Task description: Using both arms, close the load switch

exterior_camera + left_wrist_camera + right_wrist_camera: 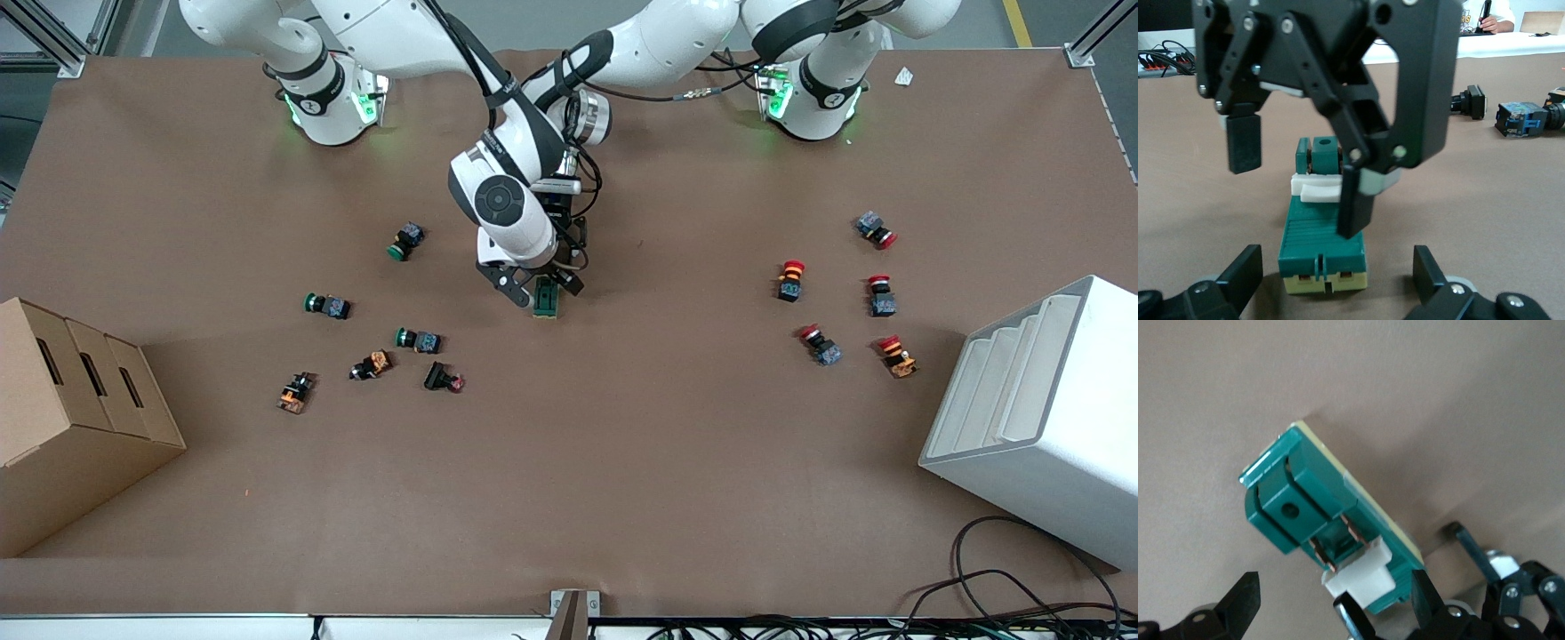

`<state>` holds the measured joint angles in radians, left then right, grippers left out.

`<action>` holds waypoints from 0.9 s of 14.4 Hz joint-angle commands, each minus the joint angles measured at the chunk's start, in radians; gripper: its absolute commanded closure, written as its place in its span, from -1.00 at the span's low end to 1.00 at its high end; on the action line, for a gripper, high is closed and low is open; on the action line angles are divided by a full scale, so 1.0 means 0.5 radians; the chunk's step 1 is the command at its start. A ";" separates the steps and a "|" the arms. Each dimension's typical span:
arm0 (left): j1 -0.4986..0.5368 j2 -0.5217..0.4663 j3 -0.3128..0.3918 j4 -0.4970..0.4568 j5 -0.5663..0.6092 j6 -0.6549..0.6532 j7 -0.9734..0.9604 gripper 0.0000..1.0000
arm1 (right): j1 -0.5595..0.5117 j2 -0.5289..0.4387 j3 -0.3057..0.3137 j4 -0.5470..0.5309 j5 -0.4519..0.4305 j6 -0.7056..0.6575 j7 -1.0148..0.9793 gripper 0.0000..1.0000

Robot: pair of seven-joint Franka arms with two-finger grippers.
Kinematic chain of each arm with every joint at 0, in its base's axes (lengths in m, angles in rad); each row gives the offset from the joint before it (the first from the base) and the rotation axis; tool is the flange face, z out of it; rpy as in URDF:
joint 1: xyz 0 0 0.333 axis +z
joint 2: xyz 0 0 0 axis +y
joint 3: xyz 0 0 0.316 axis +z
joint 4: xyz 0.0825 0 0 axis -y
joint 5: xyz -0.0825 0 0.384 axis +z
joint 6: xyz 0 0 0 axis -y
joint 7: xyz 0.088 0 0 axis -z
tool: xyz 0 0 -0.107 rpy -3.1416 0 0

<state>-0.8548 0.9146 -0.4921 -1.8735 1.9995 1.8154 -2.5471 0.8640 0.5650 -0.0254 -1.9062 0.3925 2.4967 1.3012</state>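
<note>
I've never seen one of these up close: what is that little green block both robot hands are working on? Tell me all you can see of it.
The load switch is a small dark green oblong block that looks like plastic, on a cream base, with ribbed top, a raised green end block with a round hole, and a white piece across it. It lies flat on the brown table, mid-table. The right hand hangs over it, fingers open, one fingertip against the white piece. The left hand straddles its end, open.

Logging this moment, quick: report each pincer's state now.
Left pincer: open, fingers either side of the switch, not gripping it.
Right pincer: open at the switch's lever end, holding nothing.
</note>
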 commanded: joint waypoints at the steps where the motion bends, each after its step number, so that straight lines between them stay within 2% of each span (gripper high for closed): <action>1: -0.036 0.018 0.018 0.022 0.042 -0.026 0.053 -0.99 | 0.051 -0.038 -0.020 -0.047 0.074 0.075 0.008 -1.00; 13: -0.036 0.048 0.021 0.075 0.042 -0.029 0.078 -0.99 | -0.050 -0.029 -0.032 0.094 0.074 0.054 -0.044 -1.00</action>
<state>-0.8614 0.9195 -0.4894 -1.8657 2.0019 1.8047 -2.5249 0.8725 0.5555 -0.0355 -1.8880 0.4176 2.5141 1.3031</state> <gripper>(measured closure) 0.000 0.000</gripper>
